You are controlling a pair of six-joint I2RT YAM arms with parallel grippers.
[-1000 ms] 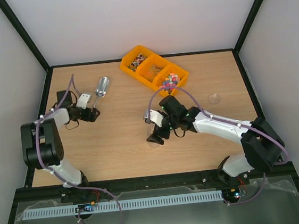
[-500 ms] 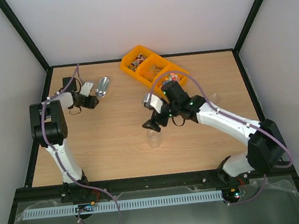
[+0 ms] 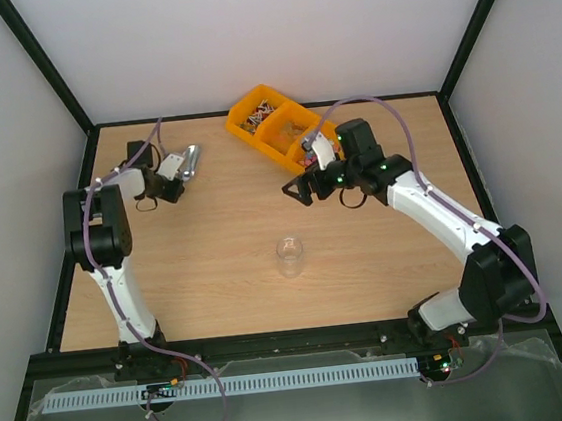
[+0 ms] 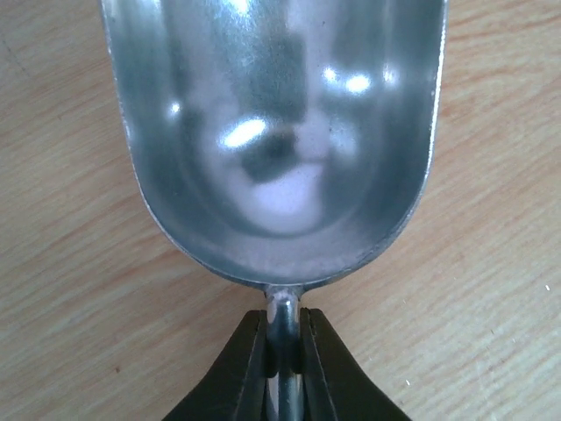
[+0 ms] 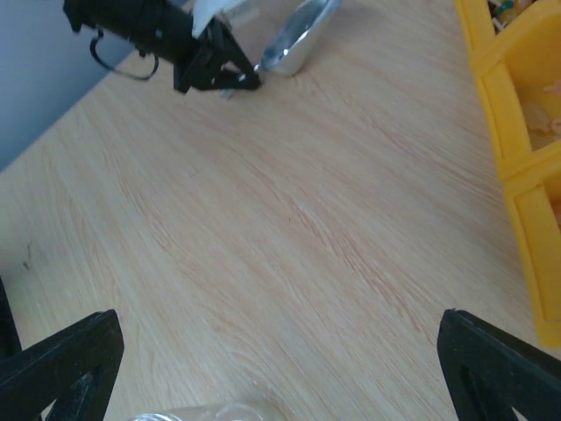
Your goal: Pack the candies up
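The candies lie in an orange three-part tray (image 3: 253, 131): dark wrapped ones (image 3: 259, 112) at the back, brownish ones (image 3: 292, 127) in the middle, and a few coloured ones (image 3: 311, 151) showing beside my right arm. My left gripper (image 3: 171, 178) (image 4: 285, 355) is shut on the thin handle of the silver scoop (image 3: 189, 160) (image 4: 280, 132), whose empty bowl rests on the table. My right gripper (image 3: 297, 191) (image 5: 280, 368) hangs open over bare wood just left of the tray, holding nothing.
A clear plastic cup (image 3: 289, 255) stands upright mid-table; its rim (image 5: 202, 412) shows at the bottom of the right wrist view. The tray's yellow wall (image 5: 517, 132) fills that view's right edge. Black frame rails border the table.
My left gripper reached the scoop and closed on its handle. My right arm left the cup standing mid-table and swung back and right toward the tray, jaws still open.
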